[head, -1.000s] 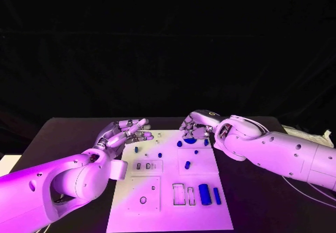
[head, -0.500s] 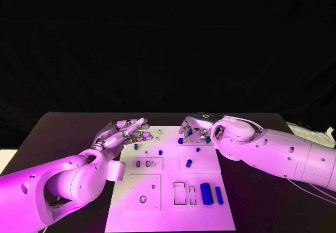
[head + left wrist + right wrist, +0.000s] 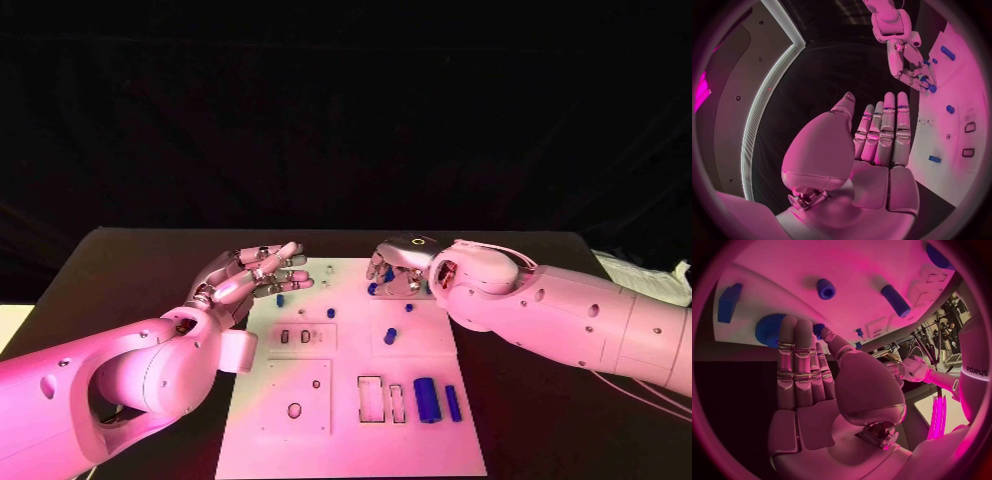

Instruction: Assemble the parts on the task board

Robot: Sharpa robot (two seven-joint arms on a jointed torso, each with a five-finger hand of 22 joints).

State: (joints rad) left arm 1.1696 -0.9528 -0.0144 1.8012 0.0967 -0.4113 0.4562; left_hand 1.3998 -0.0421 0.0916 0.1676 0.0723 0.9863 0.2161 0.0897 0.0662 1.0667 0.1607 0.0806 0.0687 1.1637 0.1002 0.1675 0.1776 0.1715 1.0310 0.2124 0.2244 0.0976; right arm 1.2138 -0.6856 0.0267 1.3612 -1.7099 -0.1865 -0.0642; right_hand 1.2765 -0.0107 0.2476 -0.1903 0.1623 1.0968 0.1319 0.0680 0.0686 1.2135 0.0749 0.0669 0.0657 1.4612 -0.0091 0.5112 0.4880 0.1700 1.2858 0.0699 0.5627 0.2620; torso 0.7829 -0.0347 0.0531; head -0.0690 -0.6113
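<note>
Black tabletop (image 3: 130, 270) under dark backdrop, white task board (image 3: 353, 400) in the middle. Right robot hand (image 3: 397, 268) hangs over the board's far end, fingers pointing down and gathered around small blue pieces there; its wrist view puts the fingertips (image 3: 795, 327) straight and side by side over a toothed blue gear (image 3: 767, 329), thumb beside a small blue peg (image 3: 819, 329). Contact likely, but a closed grip on either piece cannot be told. Left robot hand (image 3: 260, 275) hovers at the board's left edge near the same far end, palm open, fingers spread and empty, a short blue peg (image 3: 280, 299) on the board just beneath them. Outward along the board toward the robot: a blue stub (image 3: 330, 313) and an oblong blue piece (image 3: 389, 337) mid-board, then a large blue cylinder (image 3: 426, 398) and a thin blue bar (image 3: 451, 402) at the near end, both long axes running along the board's length, beside two empty rectangular slots (image 3: 371, 397). Judgement: the step in hand is picking up the gear at the far end. It lies directly under the right fingertips, flat on the board; the right hand is plainly the nearer, the left standing off to the side. The next move turns on closing fingers round the gear's rim without nudging the peg next to it.
</note>
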